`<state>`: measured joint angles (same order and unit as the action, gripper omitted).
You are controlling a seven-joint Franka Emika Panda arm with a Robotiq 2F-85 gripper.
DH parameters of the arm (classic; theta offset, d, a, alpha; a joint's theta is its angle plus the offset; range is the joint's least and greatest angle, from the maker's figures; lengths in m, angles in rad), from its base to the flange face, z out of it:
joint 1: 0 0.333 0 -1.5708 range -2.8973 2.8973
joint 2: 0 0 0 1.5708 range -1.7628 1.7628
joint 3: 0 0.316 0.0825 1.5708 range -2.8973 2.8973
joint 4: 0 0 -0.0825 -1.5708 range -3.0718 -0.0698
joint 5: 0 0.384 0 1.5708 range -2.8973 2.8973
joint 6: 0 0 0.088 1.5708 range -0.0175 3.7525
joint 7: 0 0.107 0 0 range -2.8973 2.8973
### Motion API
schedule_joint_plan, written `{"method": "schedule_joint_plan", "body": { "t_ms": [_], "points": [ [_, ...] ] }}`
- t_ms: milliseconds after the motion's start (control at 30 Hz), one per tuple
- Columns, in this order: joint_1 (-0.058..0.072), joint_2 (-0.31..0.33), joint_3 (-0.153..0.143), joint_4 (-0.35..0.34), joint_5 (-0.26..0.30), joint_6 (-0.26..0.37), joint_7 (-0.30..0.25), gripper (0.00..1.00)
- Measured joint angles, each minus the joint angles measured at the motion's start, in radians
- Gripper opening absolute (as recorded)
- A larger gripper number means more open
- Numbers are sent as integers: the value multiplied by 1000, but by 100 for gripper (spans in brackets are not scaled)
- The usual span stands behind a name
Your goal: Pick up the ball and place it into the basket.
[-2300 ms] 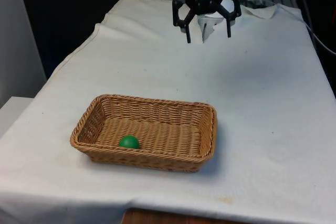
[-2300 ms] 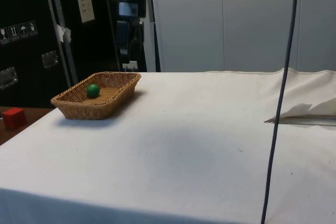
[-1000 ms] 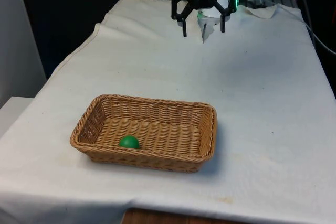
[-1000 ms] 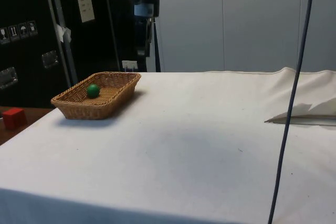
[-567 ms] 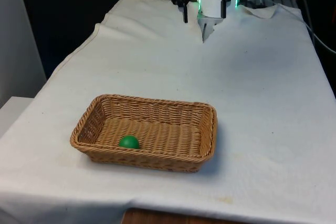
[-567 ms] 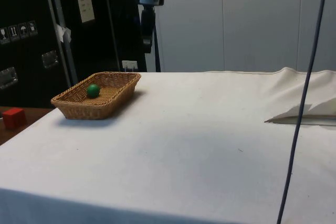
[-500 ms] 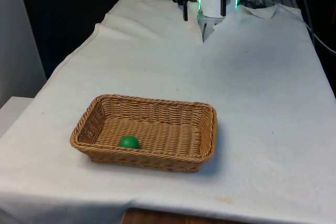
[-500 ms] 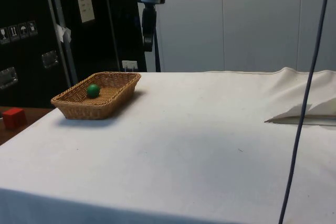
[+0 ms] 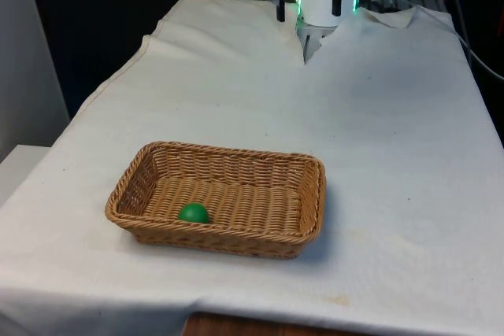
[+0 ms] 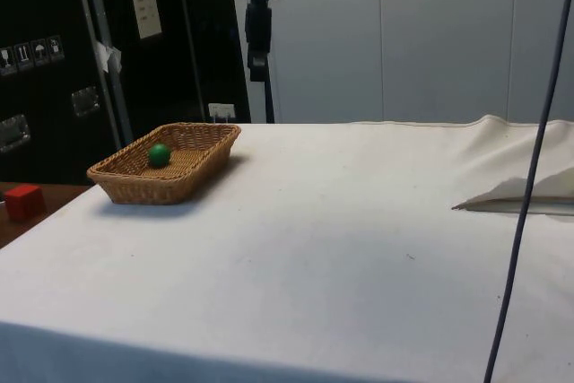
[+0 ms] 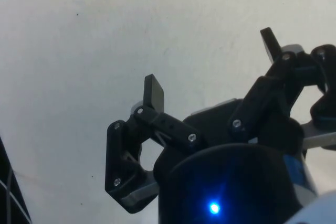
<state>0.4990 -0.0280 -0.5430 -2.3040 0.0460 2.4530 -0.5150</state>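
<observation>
Already ball (image 9: 193, 212) in basket (image 9: 311, 194), gripper (image 11: 210, 61) open.

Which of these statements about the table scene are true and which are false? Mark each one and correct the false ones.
1. The small green ball lies inside the rectangular woven wicker basket. True.
2. The black two-finger gripper holds the ball between its fingers. False: the fingers are spread apart with nothing between them.
3. The basket stands on the white cloth. True.
4. The gripper hangs directly over the basket. False: in the front view it is high at the table's far end, away from the basket.
5. The ball sits near the basket's end at the front view's left. True.
</observation>
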Motion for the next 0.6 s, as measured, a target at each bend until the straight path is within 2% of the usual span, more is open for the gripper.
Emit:
{"method": "schedule_joint_plan", "body": {
  "t_ms": [433, 600],
  "points": [
    [0, -8, 29, -7, -10, 1, 4, 100],
    [0, -5, 47, -5, -13, 1, 34, 100]
  ]
}}
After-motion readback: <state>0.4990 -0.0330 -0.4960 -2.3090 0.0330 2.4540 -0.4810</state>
